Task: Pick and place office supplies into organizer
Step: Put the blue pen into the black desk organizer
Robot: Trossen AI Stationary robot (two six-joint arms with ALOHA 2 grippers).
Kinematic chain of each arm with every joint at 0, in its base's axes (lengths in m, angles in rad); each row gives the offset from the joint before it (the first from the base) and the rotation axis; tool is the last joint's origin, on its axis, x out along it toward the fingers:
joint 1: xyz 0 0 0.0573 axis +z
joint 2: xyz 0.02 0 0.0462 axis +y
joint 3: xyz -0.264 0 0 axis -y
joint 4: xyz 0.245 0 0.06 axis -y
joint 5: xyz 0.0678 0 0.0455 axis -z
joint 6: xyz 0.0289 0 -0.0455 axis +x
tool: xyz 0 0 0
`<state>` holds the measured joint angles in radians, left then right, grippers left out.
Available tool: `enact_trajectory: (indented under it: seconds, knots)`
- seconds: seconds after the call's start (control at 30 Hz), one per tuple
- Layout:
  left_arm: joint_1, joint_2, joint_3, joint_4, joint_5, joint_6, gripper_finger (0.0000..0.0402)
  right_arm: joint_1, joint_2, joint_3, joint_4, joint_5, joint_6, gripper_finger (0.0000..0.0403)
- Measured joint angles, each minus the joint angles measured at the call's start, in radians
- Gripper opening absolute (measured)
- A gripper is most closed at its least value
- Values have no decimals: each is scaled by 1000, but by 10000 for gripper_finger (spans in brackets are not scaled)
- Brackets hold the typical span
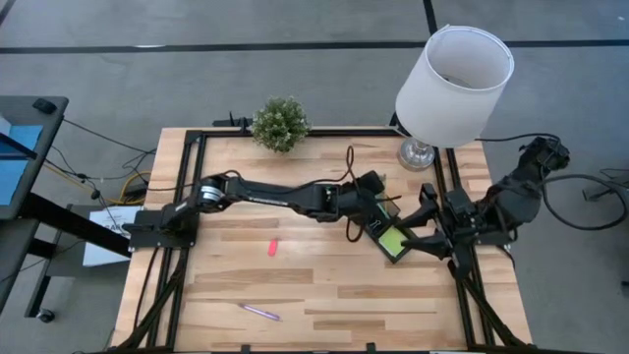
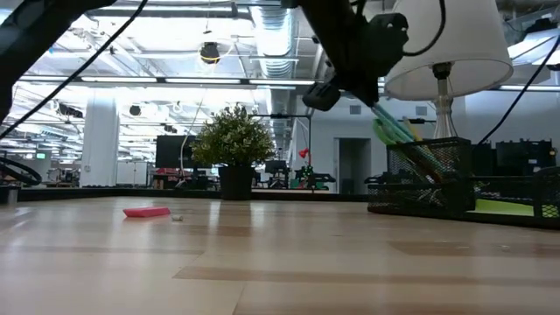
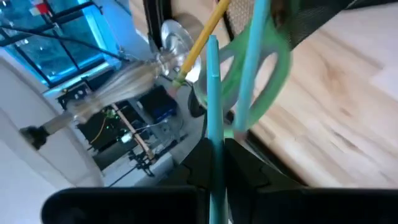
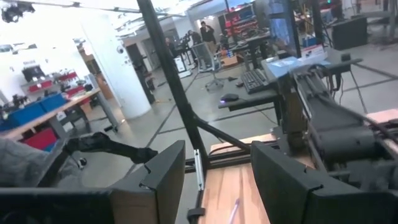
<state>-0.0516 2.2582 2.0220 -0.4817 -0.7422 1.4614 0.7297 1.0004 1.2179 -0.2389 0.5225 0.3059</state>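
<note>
My left gripper (image 3: 216,163) is clamped on the teal pen (image 3: 212,93), holding it over the organizer (image 1: 391,238) at the table's right side, below the lamp (image 1: 450,79). Green-handled scissors (image 3: 261,74) and a wooden pencil (image 3: 202,37) already stand in its mesh cup (image 2: 427,175) (lime pad (image 1: 395,240) in the tray). Right gripper (image 4: 217,180) waits with its jaws apart just right of the organizer. Pink eraser (image 1: 272,247) and purple pen (image 1: 259,312) lie loose on the table (image 1: 324,285).

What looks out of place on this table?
A pink eraser and a purple pen lie loose on the table, far from the organizer. The left gripper holds a teal pen.
</note>
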Motion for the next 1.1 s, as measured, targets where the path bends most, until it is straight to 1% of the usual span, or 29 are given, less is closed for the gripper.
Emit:
enact_trajectory:
  seconds: [0.13,0.3,0.4,0.47,0.63,0.73,0.9,1.1]
  knots:
    - [-11,8,-1,31,25,39,16,10,0,0,-5,1,-46,175]
    - [-18,0,-1,79,-43,99,11,10,0,0,-7,2,-52,175]
    - [-18,-2,-1,72,-50,149,11,10,0,0,-7,3,-52,175]
    - [-19,-2,-1,68,-31,189,13,10,0,0,-7,2,-52,175]
    - [-43,-2,-1,69,62,293,13,10,0,0,-8,2,-52,175]
    - [-56,-2,-1,69,89,327,13,10,0,0,-16,2,-52,175]
    - [-60,-2,-1,69,136,335,16,10,0,0,-18,2,-52,175]
    - [-43,-1,-1,60,165,336,17,10,0,0,-17,1,-52,175]
